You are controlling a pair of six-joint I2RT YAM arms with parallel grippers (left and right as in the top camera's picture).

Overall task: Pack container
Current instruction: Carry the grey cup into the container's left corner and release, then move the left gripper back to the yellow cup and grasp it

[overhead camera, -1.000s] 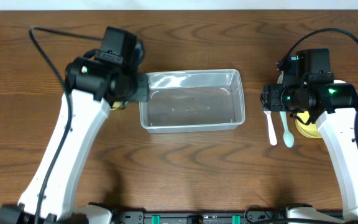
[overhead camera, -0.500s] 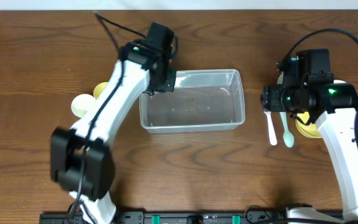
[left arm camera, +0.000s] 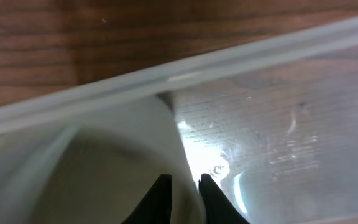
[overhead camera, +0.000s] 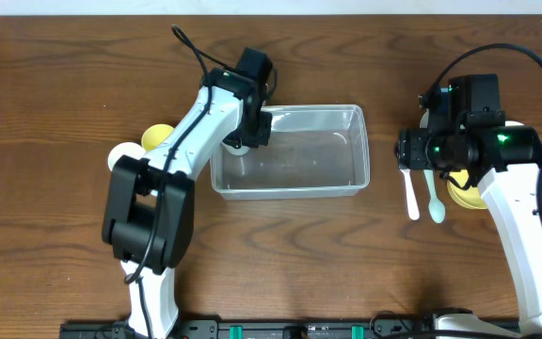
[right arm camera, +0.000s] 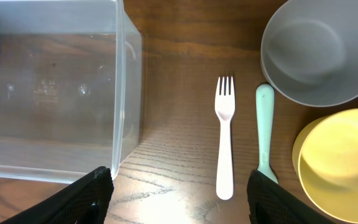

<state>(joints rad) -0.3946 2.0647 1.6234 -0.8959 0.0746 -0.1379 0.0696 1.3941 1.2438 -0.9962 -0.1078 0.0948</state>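
The clear plastic container [overhead camera: 310, 162] lies mid-table. My left gripper [overhead camera: 250, 127] is over its far left corner, opening to let go of the wall of a white cup [left arm camera: 104, 168]. In the left wrist view the two fingers are parting at the cup's rim [left arm camera: 185, 183] just inside the container's rim [left arm camera: 229, 59]. My right gripper [overhead camera: 401, 151] is open and empty, right of the container. In the right wrist view [right arm camera: 182, 199] it hangs over bare table beside the container's wall [right arm camera: 129, 93]. A white fork [right arm camera: 224, 137] and a mint spoon [right arm camera: 264, 130] lie next to it.
A grey-white bowl [right arm camera: 312, 50] and a yellow bowl [right arm camera: 340, 165] stand right of the cutlery. A yellow cup [overhead camera: 155, 138] and a white cup [overhead camera: 120, 158] stand left of the container. The fork [overhead camera: 412, 198] and the spoon [overhead camera: 435, 202] lie side by side.
My left arm has swung from the container's left side to over its far left corner, carrying the white cup inside. The right arm has not moved.
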